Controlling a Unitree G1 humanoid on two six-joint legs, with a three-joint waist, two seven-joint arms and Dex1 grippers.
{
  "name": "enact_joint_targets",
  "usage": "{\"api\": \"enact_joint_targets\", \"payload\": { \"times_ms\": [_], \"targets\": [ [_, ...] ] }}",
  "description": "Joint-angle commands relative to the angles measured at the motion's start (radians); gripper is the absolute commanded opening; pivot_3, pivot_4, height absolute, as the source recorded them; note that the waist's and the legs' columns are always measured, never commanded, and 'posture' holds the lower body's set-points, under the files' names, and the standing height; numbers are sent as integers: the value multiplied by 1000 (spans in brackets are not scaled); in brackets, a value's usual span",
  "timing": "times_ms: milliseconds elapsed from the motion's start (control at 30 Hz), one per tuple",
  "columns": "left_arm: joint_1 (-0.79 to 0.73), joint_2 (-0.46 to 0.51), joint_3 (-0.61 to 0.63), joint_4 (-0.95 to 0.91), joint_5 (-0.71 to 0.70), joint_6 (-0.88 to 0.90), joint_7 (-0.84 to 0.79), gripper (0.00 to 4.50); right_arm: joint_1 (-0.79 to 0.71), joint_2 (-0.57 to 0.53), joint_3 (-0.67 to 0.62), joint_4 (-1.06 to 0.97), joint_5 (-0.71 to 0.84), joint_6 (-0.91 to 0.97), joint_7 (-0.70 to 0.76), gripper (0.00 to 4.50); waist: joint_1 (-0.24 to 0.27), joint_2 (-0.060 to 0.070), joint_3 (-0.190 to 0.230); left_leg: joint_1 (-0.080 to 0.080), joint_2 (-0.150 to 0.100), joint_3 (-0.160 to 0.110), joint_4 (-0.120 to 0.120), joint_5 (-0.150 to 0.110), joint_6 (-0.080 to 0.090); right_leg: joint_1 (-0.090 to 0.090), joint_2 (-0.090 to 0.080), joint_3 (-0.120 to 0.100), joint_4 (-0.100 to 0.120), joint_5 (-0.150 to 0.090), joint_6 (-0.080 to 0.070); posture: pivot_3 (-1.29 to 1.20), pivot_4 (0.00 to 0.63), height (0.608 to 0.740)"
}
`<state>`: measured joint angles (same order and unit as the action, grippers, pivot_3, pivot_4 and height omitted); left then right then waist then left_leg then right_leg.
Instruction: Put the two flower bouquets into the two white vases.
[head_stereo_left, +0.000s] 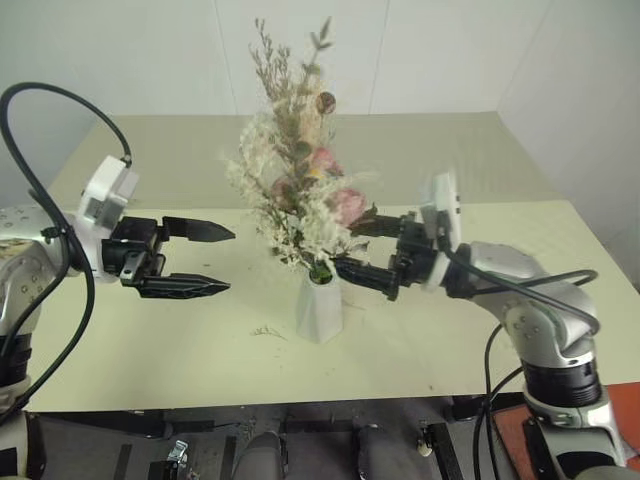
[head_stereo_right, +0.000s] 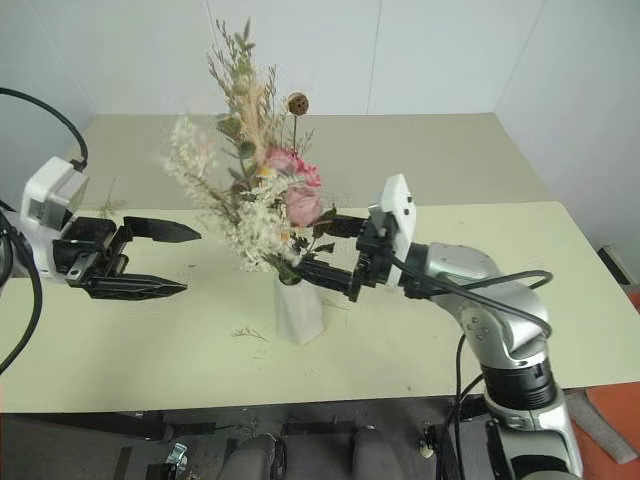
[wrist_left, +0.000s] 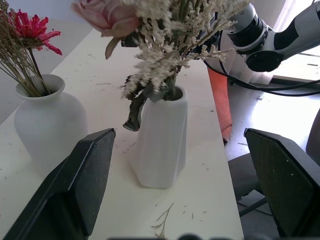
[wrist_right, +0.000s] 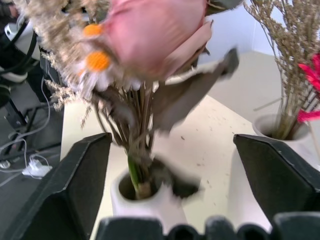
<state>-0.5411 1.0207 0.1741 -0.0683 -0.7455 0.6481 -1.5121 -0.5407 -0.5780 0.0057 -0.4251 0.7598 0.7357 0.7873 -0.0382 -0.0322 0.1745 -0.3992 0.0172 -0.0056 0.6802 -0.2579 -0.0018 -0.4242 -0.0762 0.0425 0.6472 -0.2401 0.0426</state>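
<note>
The fuller bouquet (head_stereo_left: 300, 215) of white sprigs and pale pink roses stands with its stems in the angular white vase (head_stereo_left: 320, 312) at the table's middle. My right gripper (head_stereo_left: 348, 246) is open, its fingers on either side of the stems (wrist_right: 137, 130) just above the vase mouth, not touching them. Behind stands the rounded white vase (wrist_left: 47, 117), holding the thin bouquet (wrist_left: 27, 47) of beige dried grass with a bright pink flower; its brown seed head (head_stereo_left: 325, 101) rises above the roses. My left gripper (head_stereo_left: 232, 260) hangs open to the left of the angular vase, apart from it.
The cream table (head_stereo_left: 150, 340) carries small bits of dried plant (head_stereo_left: 266, 331) near the angular vase. Its front edge runs close below the vase. A wall rises behind the table's far edge.
</note>
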Motion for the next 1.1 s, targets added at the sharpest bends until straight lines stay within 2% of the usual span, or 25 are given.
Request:
{"api": "enact_joint_targets", "payload": {
  "times_ms": [33,233,467,733,1100],
  "targets": [
    [-22,0,-1,-1,4,-23,-12,4500,15,-67,-70,-24,23,2,44,4446,1,0,0,0,0,0,0,0,0,0,0,0,0,0,0,0,150,740],
    [-2,1,16,1,5,-29,-12,4500,87,-239,-159,33,-8,-32,151,4446,4,0,0,0,0,0,0,0,0,0,0,0,0,0,0,0,150,740],
    [50,3,74,-17,-4,-39,21,4500,137,-353,-228,123,-81,-97,213,4446,1,0,0,0,0,1,0,0,0,0,0,1,0,0,0,0,150,740],
    [81,-29,95,-46,-13,-53,69,4500,194,-418,-291,178,-136,-133,243,4446,12,0,0,0,0,1,0,0,0,0,0,1,0,0,0,0,150,740],
    [149,-63,123,-101,-43,-28,149,4500,306,-419,-369,142,-160,-134,199,4446,22,0,0,0,0,1,0,0,0,1,0,1,-1,0,0,0,150,740]
  ]
}}
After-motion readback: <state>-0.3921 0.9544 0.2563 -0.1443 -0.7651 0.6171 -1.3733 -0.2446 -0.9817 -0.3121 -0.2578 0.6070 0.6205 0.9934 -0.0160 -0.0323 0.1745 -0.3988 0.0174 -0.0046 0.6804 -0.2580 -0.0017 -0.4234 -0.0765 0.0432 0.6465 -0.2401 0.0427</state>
